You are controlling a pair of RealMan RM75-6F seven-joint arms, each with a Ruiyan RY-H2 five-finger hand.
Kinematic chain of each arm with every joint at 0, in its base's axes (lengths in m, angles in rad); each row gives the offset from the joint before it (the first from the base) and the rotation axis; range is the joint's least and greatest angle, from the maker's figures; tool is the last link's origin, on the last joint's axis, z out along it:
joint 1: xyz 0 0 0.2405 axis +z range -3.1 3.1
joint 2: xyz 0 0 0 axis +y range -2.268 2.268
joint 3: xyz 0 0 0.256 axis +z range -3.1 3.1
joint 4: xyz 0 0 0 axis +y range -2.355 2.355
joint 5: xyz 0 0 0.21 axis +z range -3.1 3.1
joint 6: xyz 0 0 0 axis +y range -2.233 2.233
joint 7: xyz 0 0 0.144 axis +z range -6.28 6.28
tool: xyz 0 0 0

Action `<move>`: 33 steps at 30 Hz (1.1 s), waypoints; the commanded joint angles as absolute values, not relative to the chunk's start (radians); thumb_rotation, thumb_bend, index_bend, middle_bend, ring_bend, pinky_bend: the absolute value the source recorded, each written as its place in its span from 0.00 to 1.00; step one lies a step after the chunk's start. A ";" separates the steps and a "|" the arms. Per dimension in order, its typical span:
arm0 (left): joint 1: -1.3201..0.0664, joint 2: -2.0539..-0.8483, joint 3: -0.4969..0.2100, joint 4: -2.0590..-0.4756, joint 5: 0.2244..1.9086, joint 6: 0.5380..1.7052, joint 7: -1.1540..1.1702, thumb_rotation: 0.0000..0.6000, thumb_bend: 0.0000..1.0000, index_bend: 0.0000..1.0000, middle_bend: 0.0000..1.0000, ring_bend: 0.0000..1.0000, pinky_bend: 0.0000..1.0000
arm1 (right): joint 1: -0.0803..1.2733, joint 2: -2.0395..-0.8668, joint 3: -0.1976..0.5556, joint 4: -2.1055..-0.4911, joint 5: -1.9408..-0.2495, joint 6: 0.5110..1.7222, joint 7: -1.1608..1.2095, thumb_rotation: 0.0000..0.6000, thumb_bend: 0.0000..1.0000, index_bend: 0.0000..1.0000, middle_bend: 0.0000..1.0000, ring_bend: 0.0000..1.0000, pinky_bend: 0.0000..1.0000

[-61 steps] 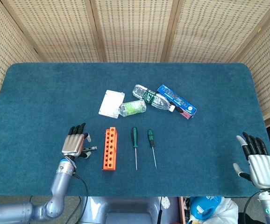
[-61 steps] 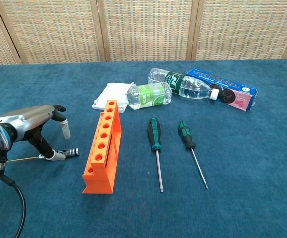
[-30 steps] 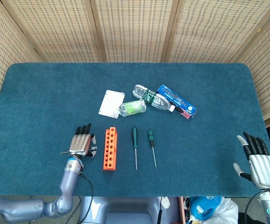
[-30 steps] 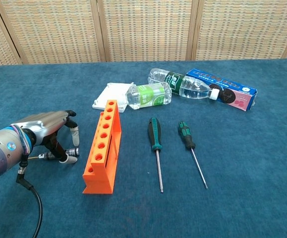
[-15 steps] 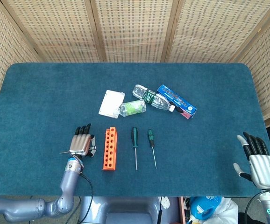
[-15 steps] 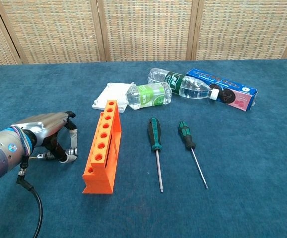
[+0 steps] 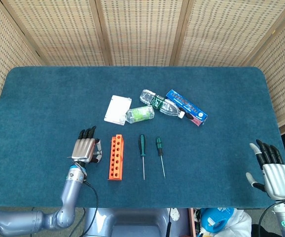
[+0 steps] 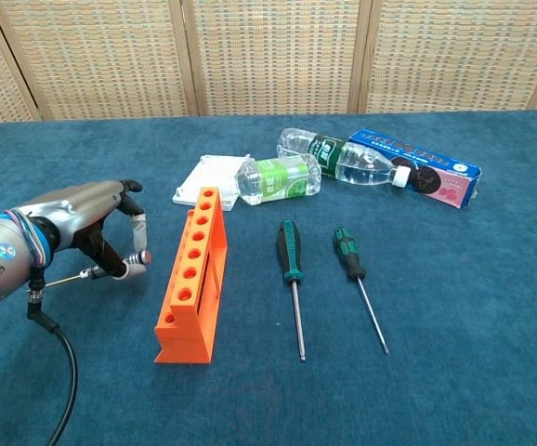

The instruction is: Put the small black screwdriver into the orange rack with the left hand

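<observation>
Chest view: blue box (image 8: 417, 166) and bottle labels (image 8: 278, 177) unreadable.

This looks like a robot test bench in a lab, not a home or shop. A table (image 7: 44, 89) covered in blue felt is closed in on three sides by wicker screens (image 7: 137, 29), and cables (image 8: 59, 372) trail from a metal arm (image 7: 29, 222) at its front edge. The things laid out are an odd mix of practice props: an orange rack (image 8: 194, 279), two green screwdrivers (image 8: 292, 269), plastic bottles (image 8: 343, 158), a blue carton (image 8: 426, 172) and a white box (image 8: 208, 181).
</observation>
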State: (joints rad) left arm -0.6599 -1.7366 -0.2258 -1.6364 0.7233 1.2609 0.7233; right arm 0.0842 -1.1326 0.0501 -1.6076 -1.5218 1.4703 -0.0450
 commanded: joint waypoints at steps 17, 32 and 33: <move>-0.550 -1.467 -0.374 -2.019 0.785 1.233 0.343 1.00 0.38 0.68 0.01 0.00 0.00 | 0.082 -1.135 0.050 -1.609 -1.527 1.479 -0.051 1.00 0.28 0.06 0.00 0.00 0.00; -0.518 -1.369 -0.443 -2.116 0.879 1.103 -0.012 1.00 0.41 0.68 0.03 0.00 0.00 | 0.083 -1.142 0.049 -1.608 -1.531 1.478 -0.060 1.00 0.28 0.06 0.00 0.00 0.00; -0.519 -1.369 -0.445 -2.118 0.876 1.092 -0.027 1.00 0.41 0.68 0.03 0.00 0.00 | 0.083 -1.141 0.049 -1.608 -1.531 1.478 -0.060 1.00 0.28 0.06 0.00 0.00 0.00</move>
State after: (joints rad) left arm -0.5208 -1.3779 -0.4357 -2.1099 0.8650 1.1304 0.0213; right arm 0.0834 -1.1414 0.0487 -1.6077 -1.5310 1.4784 -0.0595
